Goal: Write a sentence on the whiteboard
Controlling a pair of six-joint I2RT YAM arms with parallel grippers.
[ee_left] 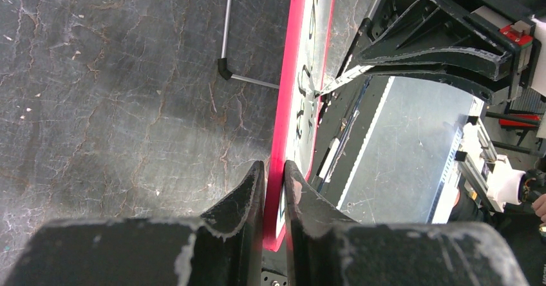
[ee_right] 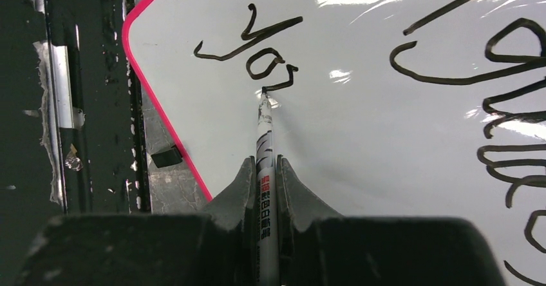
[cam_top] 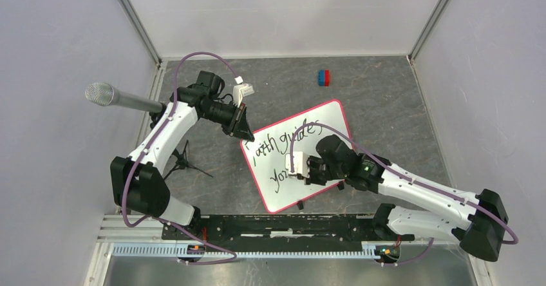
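Whiteboard (cam_top: 331,117) stands aslant on the table (cam_top: 386,105), its pink rim pinched at one corner by the left gripper (ee_left: 274,170). The right gripper (ee_right: 265,162) is clenched on a marker (ee_right: 264,131), tip touching the board just after "yo". The sentence (ee_right: 273,29) looks mid-way, in its second line. Next, the tip should probably trace the "u" rightward under light, even contact, the board held steady.

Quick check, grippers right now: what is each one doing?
Left gripper: closed on the red edge of the whiteboard.
Right gripper: closed on a marker, its tip on the whiteboard.
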